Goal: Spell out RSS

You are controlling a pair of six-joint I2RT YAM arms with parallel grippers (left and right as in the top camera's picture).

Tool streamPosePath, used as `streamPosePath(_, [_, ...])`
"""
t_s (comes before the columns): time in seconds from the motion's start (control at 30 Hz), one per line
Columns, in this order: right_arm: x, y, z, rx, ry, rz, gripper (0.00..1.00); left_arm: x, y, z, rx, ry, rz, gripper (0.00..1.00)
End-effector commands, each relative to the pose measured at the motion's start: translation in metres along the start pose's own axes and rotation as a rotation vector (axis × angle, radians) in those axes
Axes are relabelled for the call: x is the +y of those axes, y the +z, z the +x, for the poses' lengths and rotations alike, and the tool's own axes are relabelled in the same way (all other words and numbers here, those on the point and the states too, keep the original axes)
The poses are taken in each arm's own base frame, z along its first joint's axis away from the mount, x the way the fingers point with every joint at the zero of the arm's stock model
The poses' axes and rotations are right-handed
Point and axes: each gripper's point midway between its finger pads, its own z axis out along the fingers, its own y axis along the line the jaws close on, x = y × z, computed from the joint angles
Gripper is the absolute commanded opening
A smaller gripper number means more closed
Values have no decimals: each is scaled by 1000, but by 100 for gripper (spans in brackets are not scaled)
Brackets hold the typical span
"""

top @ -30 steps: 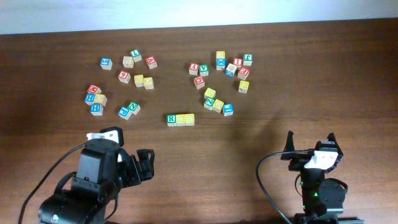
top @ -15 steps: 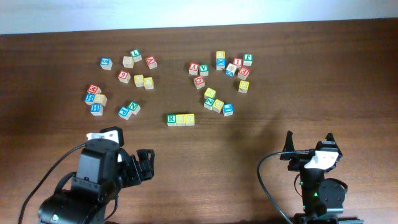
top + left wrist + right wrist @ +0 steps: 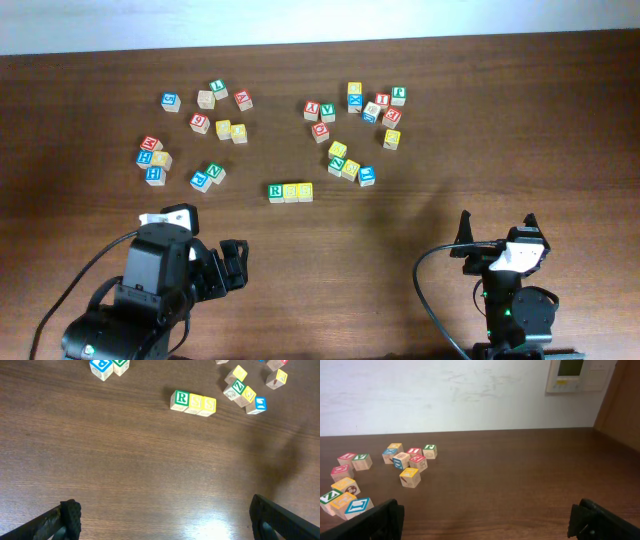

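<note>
Overhead. A row of three blocks sits mid-frame on the bench, faces touching: a green R, then two yellow S. We judge the word spelled. The row lies just below the loose blocks scattered across the upper frame, apart from them so it reads on its own. Both arms are folded at the bottom edge, well apart from the row; we take this as parked.

Left wrist. On the left end effector the fingers sit at the two bottom corners, spread wide, holding and touching nothing. The row shows in the upper middle, well ahead.

Right wrist. The right end effector is likewise spread wide and empty. Only loose blocks show at frame left; the row is out of view.
</note>
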Motion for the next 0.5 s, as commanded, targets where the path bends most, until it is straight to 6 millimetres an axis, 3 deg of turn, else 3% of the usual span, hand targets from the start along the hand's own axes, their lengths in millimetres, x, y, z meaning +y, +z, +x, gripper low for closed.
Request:
streamPosePath(0.0, [0,0,4,7,-10,-3,98,2,0,0,-4,-11,-12,99])
streamPosePath(0.47, [6,0,4,9,-9,-36,98,2,0,0,-4,-11,-12,99])
